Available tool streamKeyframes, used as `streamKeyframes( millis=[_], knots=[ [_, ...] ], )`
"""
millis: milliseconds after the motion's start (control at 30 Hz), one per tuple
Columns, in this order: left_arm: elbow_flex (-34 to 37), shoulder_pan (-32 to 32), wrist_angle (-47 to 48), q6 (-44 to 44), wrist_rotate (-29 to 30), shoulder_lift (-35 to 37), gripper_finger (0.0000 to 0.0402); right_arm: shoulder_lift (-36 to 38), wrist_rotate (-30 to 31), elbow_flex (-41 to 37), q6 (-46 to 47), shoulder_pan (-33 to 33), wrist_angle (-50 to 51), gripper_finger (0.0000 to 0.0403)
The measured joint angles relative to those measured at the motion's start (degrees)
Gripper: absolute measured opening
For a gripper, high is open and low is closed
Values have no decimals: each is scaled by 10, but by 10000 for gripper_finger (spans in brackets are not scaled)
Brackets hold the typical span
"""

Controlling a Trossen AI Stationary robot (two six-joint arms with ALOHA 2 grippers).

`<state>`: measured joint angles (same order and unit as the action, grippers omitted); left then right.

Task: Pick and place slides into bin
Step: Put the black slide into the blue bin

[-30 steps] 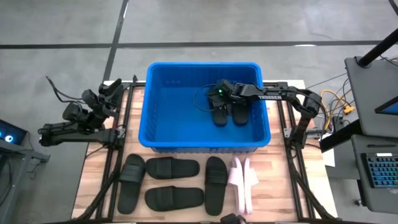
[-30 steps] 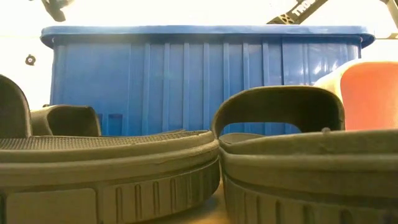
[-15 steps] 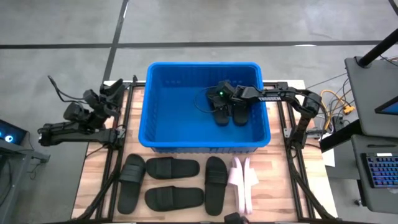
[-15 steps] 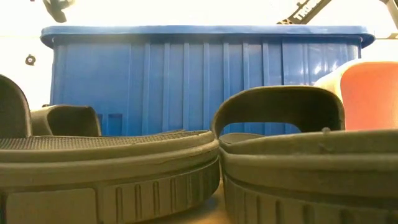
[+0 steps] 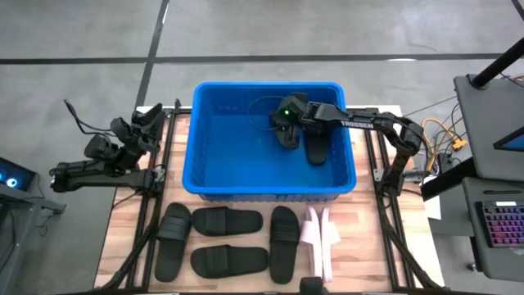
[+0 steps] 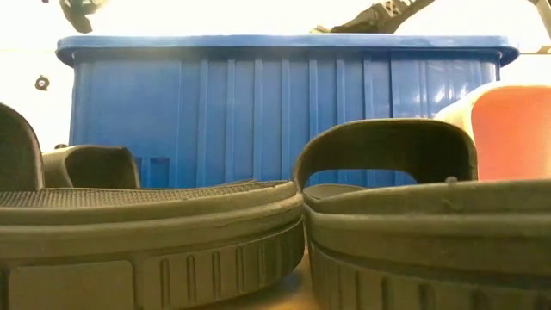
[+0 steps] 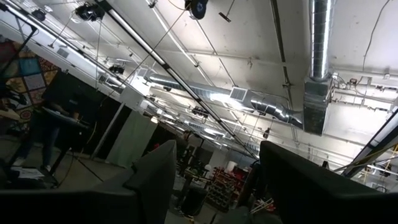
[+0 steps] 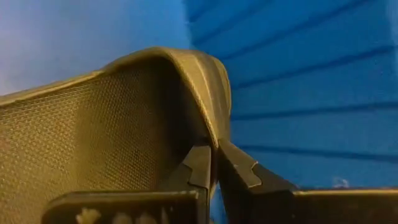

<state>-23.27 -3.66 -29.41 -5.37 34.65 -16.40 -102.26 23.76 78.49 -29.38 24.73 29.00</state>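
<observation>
We see a wooden bench (image 5: 131, 238) standing on a grey floor (image 5: 82, 33) crossed by dark lines. To its right sits a dark stand (image 5: 491, 123) with a keyboard (image 5: 501, 223) just below it and a tangle of cables (image 5: 442, 135) beside it. Overhead, a silver duct (image 7: 318, 56) runs under the white ceiling (image 7: 249, 37).
</observation>
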Motion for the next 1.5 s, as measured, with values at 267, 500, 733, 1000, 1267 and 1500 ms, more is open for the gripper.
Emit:
streamKeyframes(
  millis=[267,500,733,1000,1267,1500],
  knots=[
    [0,0,0,0,0,0,217,10,81,63,60,0,188,9],
    [0,0,0,3,0,0,217,63,125,2,111,0,225,9],
    [0,0,0,3,0,0,217,137,138,-133,80,2,115,9],
    [0,0,0,1,1,0,217,163,142,-234,62,5,56,9],
    [0,0,0,-1,2,0,217,161,140,-243,112,7,63,30],
    [0,0,0,-2,2,0,217,159,128,-213,93,9,79,80]
  ],
)
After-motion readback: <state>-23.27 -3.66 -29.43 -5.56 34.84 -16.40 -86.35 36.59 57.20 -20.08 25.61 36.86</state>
